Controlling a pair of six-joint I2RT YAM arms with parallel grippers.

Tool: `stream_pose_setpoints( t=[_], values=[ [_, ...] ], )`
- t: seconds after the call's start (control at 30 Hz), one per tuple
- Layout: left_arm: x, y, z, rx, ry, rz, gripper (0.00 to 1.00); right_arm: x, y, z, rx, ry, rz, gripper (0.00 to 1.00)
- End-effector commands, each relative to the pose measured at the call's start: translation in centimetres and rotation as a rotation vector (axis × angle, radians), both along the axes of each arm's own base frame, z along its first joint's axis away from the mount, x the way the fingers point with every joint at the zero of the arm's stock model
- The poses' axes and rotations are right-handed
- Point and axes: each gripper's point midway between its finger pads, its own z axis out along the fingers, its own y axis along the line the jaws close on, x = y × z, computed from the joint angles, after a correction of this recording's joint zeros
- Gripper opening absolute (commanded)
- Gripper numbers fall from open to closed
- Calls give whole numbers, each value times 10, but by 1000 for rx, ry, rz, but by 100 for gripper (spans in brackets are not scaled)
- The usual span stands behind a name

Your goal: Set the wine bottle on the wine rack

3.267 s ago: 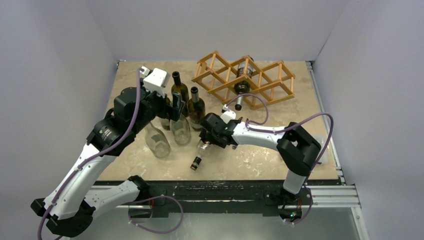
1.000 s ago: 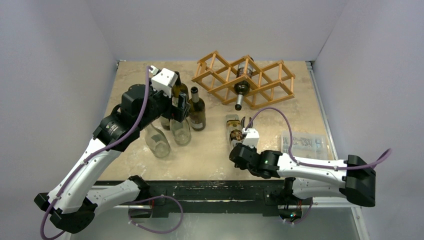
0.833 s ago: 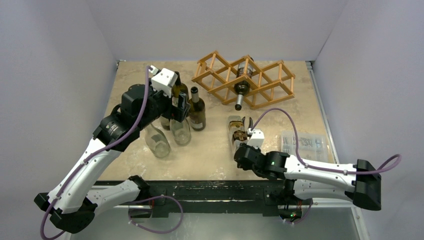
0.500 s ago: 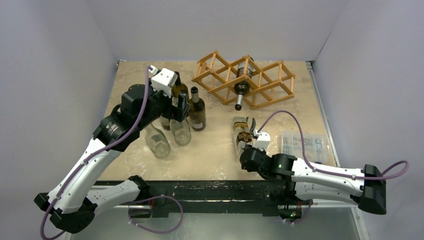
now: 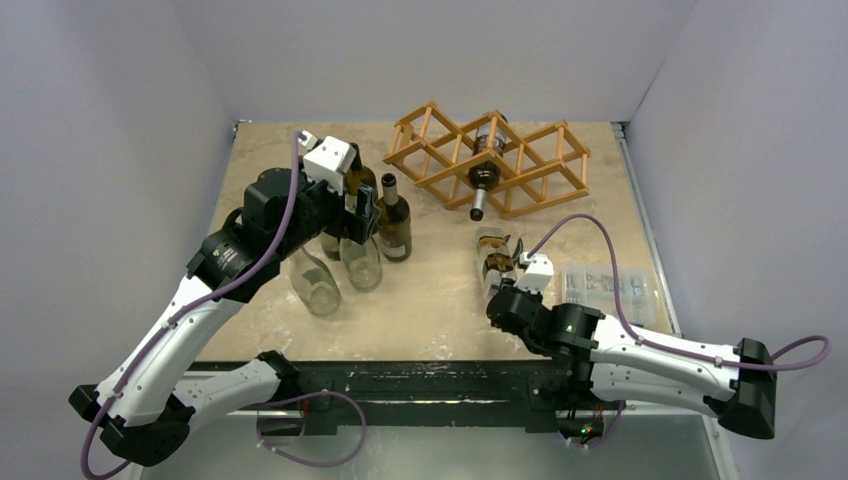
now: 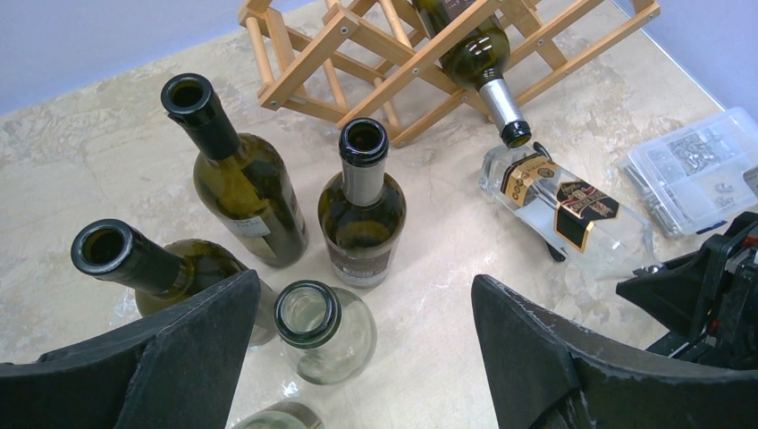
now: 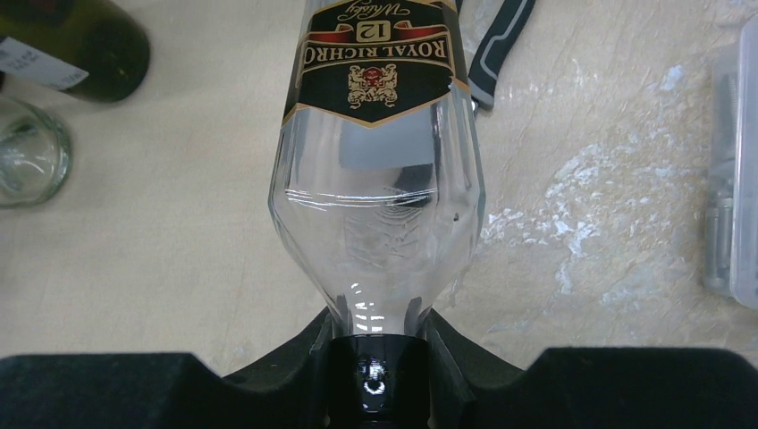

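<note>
Right gripper (image 7: 375, 382) pinches the clear glass bottle (image 7: 375, 197) at its slick neck, a fair hold; apparently empty, so light, rigid, breakable; left gripper (image 6: 365, 299) spread.

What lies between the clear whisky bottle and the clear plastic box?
A black-and-grey handled item beside the bottle, then bare table up to the box; the right wrist view shows it.

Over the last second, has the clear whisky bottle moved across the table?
Yes. Held at its neck by the right tool, the whisky bottle has swung rightward along the wine rack, toward the clear plastic box.
</note>
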Motion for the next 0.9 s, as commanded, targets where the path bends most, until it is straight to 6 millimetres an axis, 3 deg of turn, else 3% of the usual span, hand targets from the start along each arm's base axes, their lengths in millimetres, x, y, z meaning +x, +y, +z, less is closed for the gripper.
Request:
stream_pose_setpoints(
  t=[0.0, 0.17, 0.43, 0.53, 0.67, 0.8, 0.87],
  values=[
    [3, -2, 5, -22, -14, 7, 88, 43, 3, 58, 114, -221, -106, 0],
    [4, -1, 5, -19, -16, 11, 88, 57, -1, 63, 87, -266, -106, 0],
    [1, -1, 9, -32, -22, 4, 88, 59, -8, 65, 98, -303, -128, 0],
    [1, -2, 8, -32, -19, 1, 88, 60, 0, 64, 87, -308, -78, 0],
    [0, -4, 7, -35, -15, -9, 88, 55, 28, 45, 79, -214, 25, 0],
    [1, -3, 7, -32, -17, -3, 88, 34, 61, 1, 133, -26, 120, 0],
    [1, -2, 8, -31, -18, -2, 88, 25, 67, -21, 123, 46, 121, 0]
  ],
)
